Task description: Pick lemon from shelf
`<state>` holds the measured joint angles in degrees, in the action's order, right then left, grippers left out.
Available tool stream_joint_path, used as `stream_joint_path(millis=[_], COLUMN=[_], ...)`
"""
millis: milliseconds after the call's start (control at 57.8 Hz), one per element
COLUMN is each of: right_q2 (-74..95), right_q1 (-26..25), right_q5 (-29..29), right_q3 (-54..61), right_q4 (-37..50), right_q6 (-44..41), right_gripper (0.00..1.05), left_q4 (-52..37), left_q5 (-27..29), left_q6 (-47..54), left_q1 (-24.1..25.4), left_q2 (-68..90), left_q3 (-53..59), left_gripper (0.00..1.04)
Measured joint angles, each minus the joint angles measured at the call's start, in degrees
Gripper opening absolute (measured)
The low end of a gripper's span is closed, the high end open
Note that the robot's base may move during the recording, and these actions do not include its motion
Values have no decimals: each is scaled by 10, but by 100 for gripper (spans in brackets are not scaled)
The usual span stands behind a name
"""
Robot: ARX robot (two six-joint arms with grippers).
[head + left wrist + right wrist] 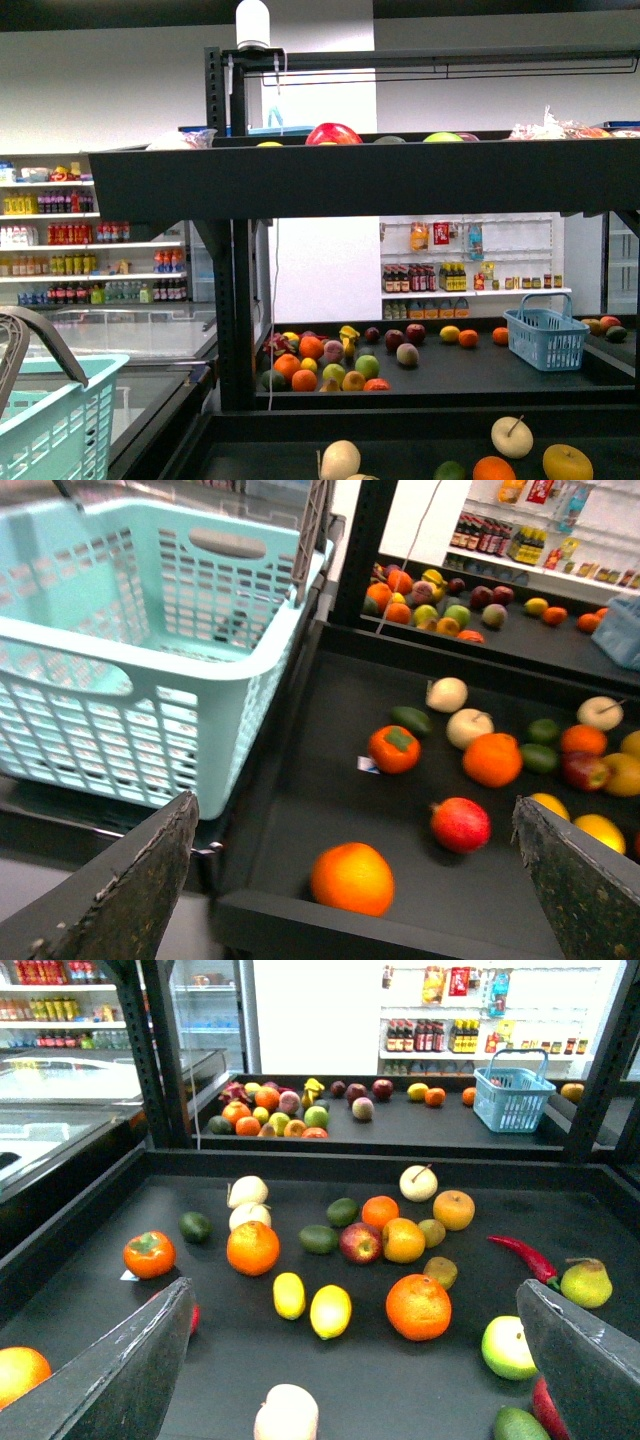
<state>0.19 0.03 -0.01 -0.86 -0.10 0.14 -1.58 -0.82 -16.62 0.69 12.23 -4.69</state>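
Note:
The shelf (350,185) is a black metal rack with wide dark trays of mixed fruit. In the right wrist view the lemon (331,1311), a small bright-yellow oval, lies on the lower tray (400,1390) beside a second similar yellow oval (289,1295). My right gripper (352,1295) is open and empty, above the tray, with the lemon between and ahead of its fingers. My left gripper (354,800) is open and empty over the tray's front left corner. There two yellow fruits (548,805) show partly behind its finger. Neither gripper shows in the front view.
A teal basket (150,630) stands left of the rack. A blue basket (512,1100) sits on the far tray. Near the lemon lie an orange (418,1306), a green apple (508,1347), a pale fruit (286,1415) and a red chili (525,1255). Another orange (352,878) lies by the tray's front lip.

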Motion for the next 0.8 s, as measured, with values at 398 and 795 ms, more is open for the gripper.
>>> stream_joint_path(millis=[398, 795], right_q2=[0, 0], right_q1=[0, 0], right_q5=[0, 0], right_q3=[0, 0], right_q4=[0, 0], right_q6=[0, 0], right_gripper=[97, 97], left_q4=[-179, -336], left_q5=[-212, -230], left_q6=[-300, -502], left_q1=[215, 235], left_q2=[416, 718], left_q3=[-246, -412], left_gripper=[97, 97])
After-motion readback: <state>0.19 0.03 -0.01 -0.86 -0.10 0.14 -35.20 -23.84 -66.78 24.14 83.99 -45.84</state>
